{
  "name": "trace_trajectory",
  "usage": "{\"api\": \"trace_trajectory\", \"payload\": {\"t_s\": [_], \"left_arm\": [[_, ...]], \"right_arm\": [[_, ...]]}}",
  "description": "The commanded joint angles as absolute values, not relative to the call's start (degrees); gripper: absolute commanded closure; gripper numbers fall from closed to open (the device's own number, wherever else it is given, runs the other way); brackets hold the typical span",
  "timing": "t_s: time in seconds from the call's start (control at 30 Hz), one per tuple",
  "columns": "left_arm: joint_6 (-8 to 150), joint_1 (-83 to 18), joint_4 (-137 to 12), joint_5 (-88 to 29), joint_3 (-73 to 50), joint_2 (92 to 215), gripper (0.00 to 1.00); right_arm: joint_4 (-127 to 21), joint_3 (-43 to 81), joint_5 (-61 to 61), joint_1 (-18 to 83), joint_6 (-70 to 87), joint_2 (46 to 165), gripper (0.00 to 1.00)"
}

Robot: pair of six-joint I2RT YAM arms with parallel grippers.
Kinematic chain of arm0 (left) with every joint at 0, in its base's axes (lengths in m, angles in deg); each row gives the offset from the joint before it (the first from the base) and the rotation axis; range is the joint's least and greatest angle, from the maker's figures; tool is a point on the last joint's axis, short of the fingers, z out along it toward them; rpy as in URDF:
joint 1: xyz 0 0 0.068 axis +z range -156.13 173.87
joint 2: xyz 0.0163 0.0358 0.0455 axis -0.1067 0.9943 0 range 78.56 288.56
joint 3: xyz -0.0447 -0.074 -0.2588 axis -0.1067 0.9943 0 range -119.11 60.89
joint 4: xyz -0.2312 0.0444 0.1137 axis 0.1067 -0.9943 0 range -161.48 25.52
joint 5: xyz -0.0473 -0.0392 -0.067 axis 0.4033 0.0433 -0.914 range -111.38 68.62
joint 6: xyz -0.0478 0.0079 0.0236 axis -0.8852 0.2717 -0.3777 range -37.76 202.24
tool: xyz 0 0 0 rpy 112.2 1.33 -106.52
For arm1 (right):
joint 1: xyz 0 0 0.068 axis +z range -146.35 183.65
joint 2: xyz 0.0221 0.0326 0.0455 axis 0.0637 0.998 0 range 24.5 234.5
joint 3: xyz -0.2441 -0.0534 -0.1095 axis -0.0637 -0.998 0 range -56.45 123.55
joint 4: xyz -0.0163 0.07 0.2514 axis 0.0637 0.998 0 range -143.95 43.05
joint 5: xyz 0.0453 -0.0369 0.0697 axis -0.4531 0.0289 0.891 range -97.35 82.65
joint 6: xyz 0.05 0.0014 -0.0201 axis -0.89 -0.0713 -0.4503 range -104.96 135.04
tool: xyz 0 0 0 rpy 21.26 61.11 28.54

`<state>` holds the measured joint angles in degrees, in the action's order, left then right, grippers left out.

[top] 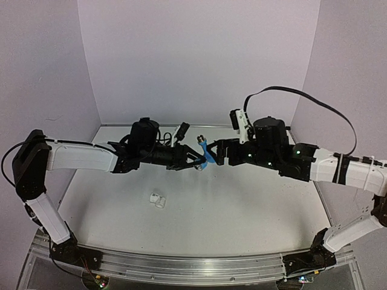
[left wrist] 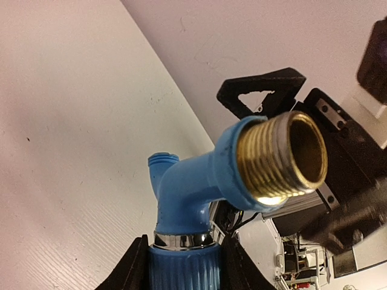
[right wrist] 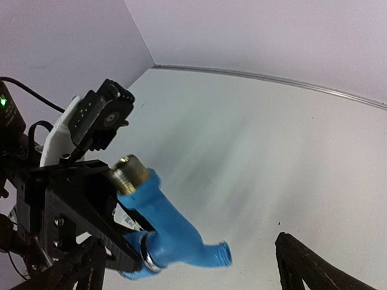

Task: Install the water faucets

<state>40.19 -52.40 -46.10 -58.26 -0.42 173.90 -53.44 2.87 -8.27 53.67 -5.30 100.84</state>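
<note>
The blue tap [top: 207, 156] hangs in mid-air above the table's middle, between the two arms. My left gripper [left wrist: 184, 257] is shut on its ribbed blue knob, just below the chrome ring. The brass threaded end [left wrist: 284, 157] points up and away, and a small blue spout sticks out sideways. In the right wrist view the blue tap [right wrist: 172, 232] sits near the left finger, and my right gripper [right wrist: 193, 269] stands open with its jaws wide apart and off the tap. The white pipe fitting [top: 158, 200] lies on the table, nearer and to the left.
Purple walls close in the white table [top: 242, 211] at the back and on both sides. A metal rail [top: 193, 266] runs along the near edge between the arm bases. A black cable [top: 314, 103] loops above the right arm.
</note>
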Motion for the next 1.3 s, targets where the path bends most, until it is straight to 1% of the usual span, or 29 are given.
{"api": "trace_trajectory", "payload": {"t_s": [0.0, 0.07, 0.17, 0.33, 0.57, 0.7, 0.77, 0.8, 0.83, 0.87, 0.93, 0.97, 1.1, 1.17, 1.2, 1.27], "left_arm": [[35.8, -48.7, -26.2, -64.6, 4.2, 166.7, 1.0], [34.1, -48.1, -20.9, -65.9, 5.2, 165.4, 1.0], [31.7, -48.1, -15.2, -67.9, 5.1, 165.0, 1.0], [24.5, -48.1, -5.7, -70.7, 4.4, 166.4, 1.0], [16.5, -50.4, 5.2, -71.3, 4.0, 170.3, 1.0], [12.9, -51.3, 10.0, -71.4, 3.8, 173.0, 1.0], [10.9, -51.3, 13.1, -71.2, 4.1, 174.1, 1.0], [10.4, -51.3, 13.9, -71.2, 4.0, 174.6, 1.0], [10.0, -51.3, 14.3, -71.1, 4.0, 174.9, 1.0], [9.8, -51.4, 14.7, -71.0, 3.9, 175.2, 1.0], [9.7, -51.5, 15.2, -70.8, 4.0, 175.5, 1.0], [9.6, -51.5, 15.3, -70.7, 4.0, 175.8, 1.0], [9.2, -51.9, 16.0, -70.4, 3.8, 176.8, 1.0], [8.8, -52.0, 16.3, -70.4, 3.6, 177.3, 1.0], [8.8, -52.1, 16.4, -70.5, 3.6, 177.4, 1.0], [8.7, -52.2, 16.6, -70.5, 3.5, 177.8, 1.0]], "right_arm": [[-57.9, 1.7, -3.3, 51.6, -10.6, 95.9, 0.02], [-61.4, 1.2, -1.1, 51.4, -12.4, 95.1, 0.02], [-67.2, 1.1, 5.6, 51.0, -14.9, 95.3, 0.02], [-84.2, -0.9, 18.8, 50.3, -18.2, 97.8, 0.02], [-99.0, -1.1, 23.7, 50.3, -23.0, 103.3, 0.03], [-110.4, -3.3, 23.6, 50.3, -26.5, 105.3, 0.03], [-112.8, -3.4, 23.3, 50.4, -27.6, 106.2, 0.08], [-113.0, -2.6, 23.8, 50.4, -28.1, 106.9, 0.13], [-113.0, -1.9, 24.2, 50.4, -28.5, 107.7, 0.19], [-113.1, -1.4, 24.4, 50.4, -29.2, 108.4, 0.31], [-113.8, -0.9, 24.6, 50.4, -31.0, 109.7, 0.49], [-114.7, -0.8, 24.6, 50.4, -31.7, 110.4, 0.5], [-119.1, -0.2, 25.1, 50.5, -35.8, 112.6, 0.48], [-120.3, 0.3, 25.5, 50.4, -37.5, 113.8, 0.5], [-121.4, 0.3, 25.7, 50.4, -38.0, 114.3, 0.55], [-123.5, -0.2, 25.5, 50.4, -38.8, 114.8, 0.69]]}}
